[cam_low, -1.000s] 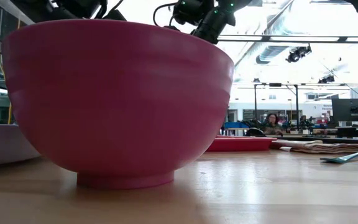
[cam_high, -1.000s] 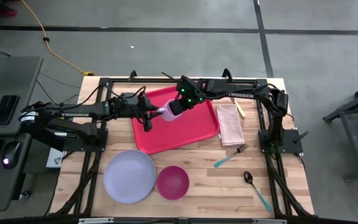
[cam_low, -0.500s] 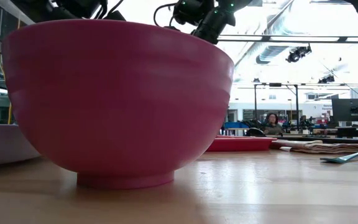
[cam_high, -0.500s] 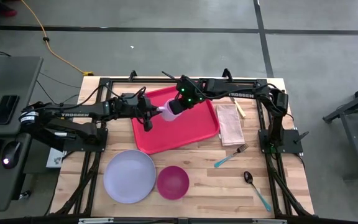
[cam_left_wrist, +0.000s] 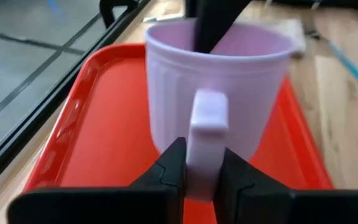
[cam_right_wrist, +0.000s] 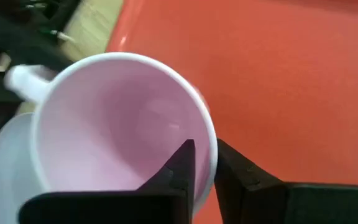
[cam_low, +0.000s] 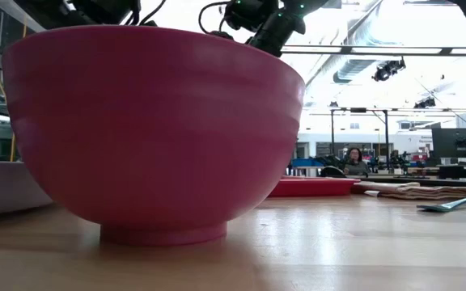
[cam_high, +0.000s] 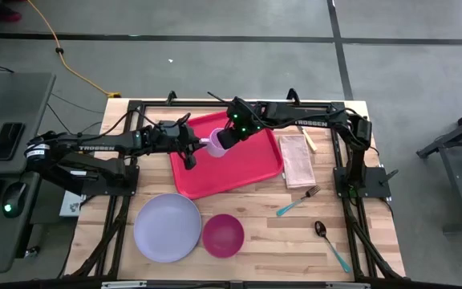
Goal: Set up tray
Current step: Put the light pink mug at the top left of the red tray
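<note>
A lavender mug (cam_high: 213,146) stands upright over the red tray (cam_high: 239,172), which lies flat on the wooden table. My left gripper (cam_high: 195,148) reaches in from the table's left and is shut on the mug's handle. My right gripper (cam_high: 225,138) comes from the right and is shut on the mug's rim. The left wrist view shows the mug (cam_left_wrist: 216,93) with the tray (cam_left_wrist: 104,124) under it. In the low view the mug is hidden behind the bowl. Whether the mug's base touches the tray, I cannot tell. My left gripper (cam_left_wrist: 199,180) pinches the mug's handle (cam_left_wrist: 207,134) between its two fingers, coming level from the table's left. The mug stays upright in front of the fingers. My right gripper (cam_right_wrist: 205,168) has the mug's rim (cam_right_wrist: 209,140) on the side away from the handle. One finger (cam_right_wrist: 180,165) is inside the mug and one (cam_right_wrist: 236,175) outside, slanting down from above.
A round lavender plate (cam_high: 167,227) and a magenta bowl (cam_high: 223,234) sit near the table's near edge. A folded napkin (cam_high: 297,160), a fork (cam_high: 297,201) and a spoon (cam_high: 329,245) lie right of the tray. The bowl (cam_low: 152,129) fills the low view; a person (cam_low: 353,160) sits far behind.
</note>
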